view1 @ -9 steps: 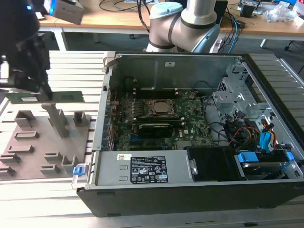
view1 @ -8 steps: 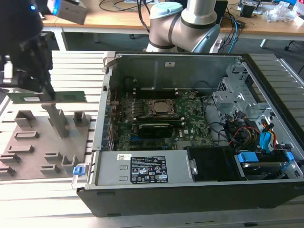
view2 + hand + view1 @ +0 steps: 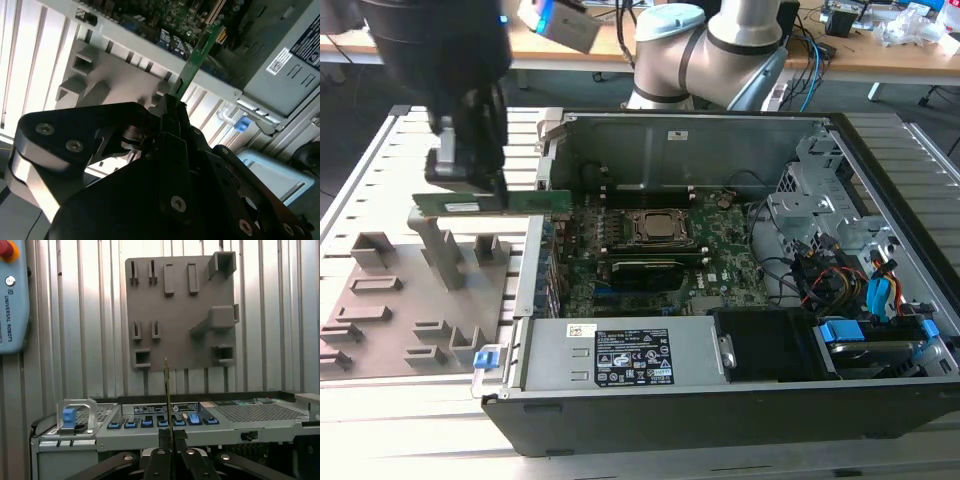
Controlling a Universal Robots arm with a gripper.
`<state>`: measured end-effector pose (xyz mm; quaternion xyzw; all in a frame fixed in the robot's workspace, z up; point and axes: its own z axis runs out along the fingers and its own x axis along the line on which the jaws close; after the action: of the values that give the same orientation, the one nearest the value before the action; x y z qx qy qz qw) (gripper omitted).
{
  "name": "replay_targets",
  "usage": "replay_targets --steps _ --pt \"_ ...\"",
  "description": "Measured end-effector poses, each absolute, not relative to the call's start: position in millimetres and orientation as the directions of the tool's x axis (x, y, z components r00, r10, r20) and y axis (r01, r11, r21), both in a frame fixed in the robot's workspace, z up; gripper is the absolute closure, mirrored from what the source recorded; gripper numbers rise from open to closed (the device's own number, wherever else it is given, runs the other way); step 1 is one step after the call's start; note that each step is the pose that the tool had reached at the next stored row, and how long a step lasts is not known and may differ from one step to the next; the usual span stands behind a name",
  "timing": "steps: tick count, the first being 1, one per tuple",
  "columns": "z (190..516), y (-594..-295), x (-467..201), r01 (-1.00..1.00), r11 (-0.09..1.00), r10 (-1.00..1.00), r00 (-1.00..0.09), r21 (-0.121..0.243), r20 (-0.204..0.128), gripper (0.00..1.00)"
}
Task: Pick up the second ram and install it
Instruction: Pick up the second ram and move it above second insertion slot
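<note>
Case wall [image 3: 532,268] before open motherboard [image 3: 725,262]

**A:** Where does the exterior view stand?

**B:** High up and well back. It looks down into the open computer case [image 3: 720,135] from the side opposite the arm [image 3: 720,50]. It takes in the whole case, with the grey plate [image 3: 380,320] at the exterior view's left.

**A:** And the two wrist views?

**B:** Both sit close behind the gripper [image 3: 170,440]. The first wrist view looks straight along it, so the memory stick [image 3: 167,390] appears edge-on, with the slatted table [image 3: 75,340] beyond. The second wrist view looks slantwise past the gripper's body.

**A:** What do they share?

**B:** All three see the plate, the stick and one edge of the case.
</note>
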<state>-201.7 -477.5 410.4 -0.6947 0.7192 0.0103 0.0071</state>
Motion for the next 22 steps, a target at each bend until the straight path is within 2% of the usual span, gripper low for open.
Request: replay_targets --steps 12,22 --pt "410.4 -477.6 -103.7 -0.999 0.035 -0.999 -0.035 0.014 -0.024 0.86" --pt "410.1 -477.6 -53.0 -0.999 0.035 -0.999 -0.036 0.02 -0.025 0.86"
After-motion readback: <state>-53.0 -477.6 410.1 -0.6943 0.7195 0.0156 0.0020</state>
